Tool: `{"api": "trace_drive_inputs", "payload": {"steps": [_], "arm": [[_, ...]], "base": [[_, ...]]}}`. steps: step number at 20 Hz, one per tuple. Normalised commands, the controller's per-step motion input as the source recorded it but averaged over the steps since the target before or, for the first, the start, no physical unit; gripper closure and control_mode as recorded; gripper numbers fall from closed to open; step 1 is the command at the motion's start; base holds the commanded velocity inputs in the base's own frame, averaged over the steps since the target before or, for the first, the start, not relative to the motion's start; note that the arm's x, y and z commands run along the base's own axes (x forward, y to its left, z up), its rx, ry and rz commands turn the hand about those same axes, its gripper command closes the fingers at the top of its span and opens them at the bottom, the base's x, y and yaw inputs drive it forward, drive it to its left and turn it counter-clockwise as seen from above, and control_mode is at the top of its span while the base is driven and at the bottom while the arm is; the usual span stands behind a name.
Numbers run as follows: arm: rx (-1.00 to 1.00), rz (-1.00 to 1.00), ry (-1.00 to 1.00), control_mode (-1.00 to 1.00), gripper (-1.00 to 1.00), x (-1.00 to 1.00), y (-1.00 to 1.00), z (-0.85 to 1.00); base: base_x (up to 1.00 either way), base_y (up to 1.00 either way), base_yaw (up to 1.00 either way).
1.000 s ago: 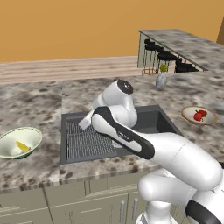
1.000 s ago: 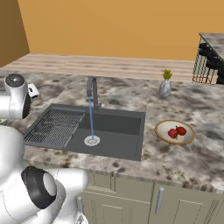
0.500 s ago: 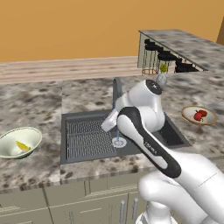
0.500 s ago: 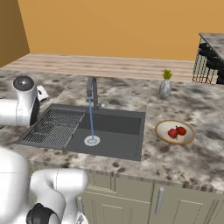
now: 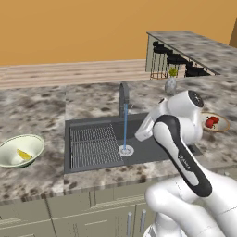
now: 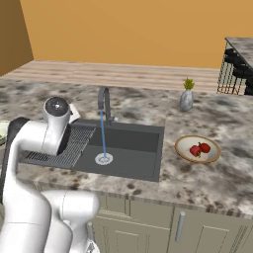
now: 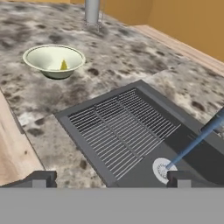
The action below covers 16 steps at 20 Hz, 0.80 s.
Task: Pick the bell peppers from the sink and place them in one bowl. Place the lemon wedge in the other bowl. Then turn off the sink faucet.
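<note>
The two red bell peppers (image 6: 199,148) lie in the shallow tan bowl (image 6: 184,148) on the counter right of the sink (image 6: 133,141); they also show as bell peppers (image 5: 211,122) in the left base view. Far to the left, the lemon wedge (image 7: 64,65) rests inside the deep green bowl (image 7: 43,56). Water streams from the faucet (image 5: 123,94) down to the drain (image 5: 125,149). My gripper (image 7: 111,178) is open and holds nothing; it hangs over the sink's front edge, looking across the wire rack (image 7: 122,127).
A small grey vase (image 6: 186,99) with a green sprig stands behind the tan bowl. Bar stools (image 5: 178,61) sit under a raised counter at the back right. A grey cylinder (image 7: 92,10) stands beyond the green bowl.
My arm has swung from above the rack at the sink's left end to its right part, uncovering the faucet and stream. Bowls, peppers and lemon wedge have stayed put.
</note>
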Motion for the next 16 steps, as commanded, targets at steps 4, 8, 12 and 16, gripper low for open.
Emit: {"api": "trace_drive_inputs", "payload": {"steps": [4,8,12,16], "arm": [[0.00,0.00,0.00,-1.00,-1.00,0.00,-0.73,0.00],[-0.01,0.00,0.00,-1.00,-1.00,0.00,-0.56,0.00],[-0.03,0.00,0.00,-1.00,-1.00,0.04,-0.51,-0.03],[-0.04,0.00,0.01,-1.00,-1.00,0.01,-0.61,-0.03]], "base": [[0.00,0.00,0.00],[0.00,0.00,0.00],[0.00,0.00,0.00],[0.00,0.00,0.00]]}}
